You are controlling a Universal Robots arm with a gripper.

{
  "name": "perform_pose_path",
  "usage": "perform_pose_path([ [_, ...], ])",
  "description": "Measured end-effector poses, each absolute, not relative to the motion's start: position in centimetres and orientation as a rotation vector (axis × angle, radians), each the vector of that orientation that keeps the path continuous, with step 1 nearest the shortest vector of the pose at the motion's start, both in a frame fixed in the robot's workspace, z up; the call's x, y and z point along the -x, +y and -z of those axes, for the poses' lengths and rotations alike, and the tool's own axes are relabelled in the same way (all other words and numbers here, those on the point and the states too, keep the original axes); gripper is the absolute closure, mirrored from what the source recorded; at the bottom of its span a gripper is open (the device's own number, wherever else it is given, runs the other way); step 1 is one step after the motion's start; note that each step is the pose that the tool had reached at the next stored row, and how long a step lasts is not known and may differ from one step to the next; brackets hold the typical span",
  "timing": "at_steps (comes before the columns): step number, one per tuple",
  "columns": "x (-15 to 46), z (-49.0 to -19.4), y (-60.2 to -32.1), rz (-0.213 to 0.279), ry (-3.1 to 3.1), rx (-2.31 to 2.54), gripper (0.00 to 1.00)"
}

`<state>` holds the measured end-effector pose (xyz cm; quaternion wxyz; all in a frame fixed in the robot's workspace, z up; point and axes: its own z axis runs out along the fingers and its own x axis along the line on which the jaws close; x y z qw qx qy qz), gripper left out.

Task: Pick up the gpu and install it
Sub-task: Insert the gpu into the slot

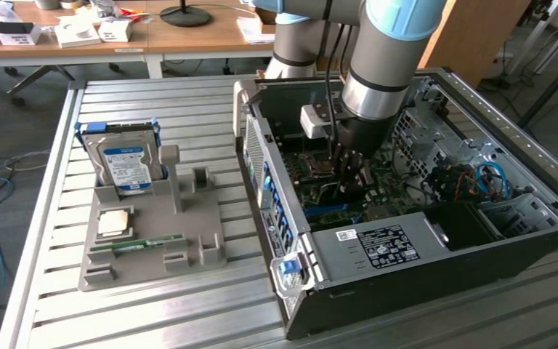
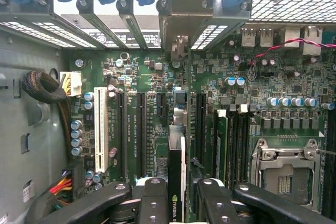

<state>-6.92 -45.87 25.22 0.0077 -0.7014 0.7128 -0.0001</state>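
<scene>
Silver-grey arm (image 1: pixel 386 65) with pale blue joint caps, black cable, black screw-studded claw (image 2: pixel 181 203).

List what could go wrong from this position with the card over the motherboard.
1. The gripper holds the gpu edge-on above several close, parallel slots; it could be seated in the wrong one.
2. The card's metal bracket sits at the rear wall openings; if it catches there, the card may tilt and jam.
3. Small capacitors and a cable bundle stand nearby; a sideways slip might knock them.
</scene>
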Motion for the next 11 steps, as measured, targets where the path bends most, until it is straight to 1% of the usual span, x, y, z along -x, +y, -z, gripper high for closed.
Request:
perform_pose_path([
  [11,6.94,-25.08,-45.87,0.0,2.228,2.193,0.74],
])
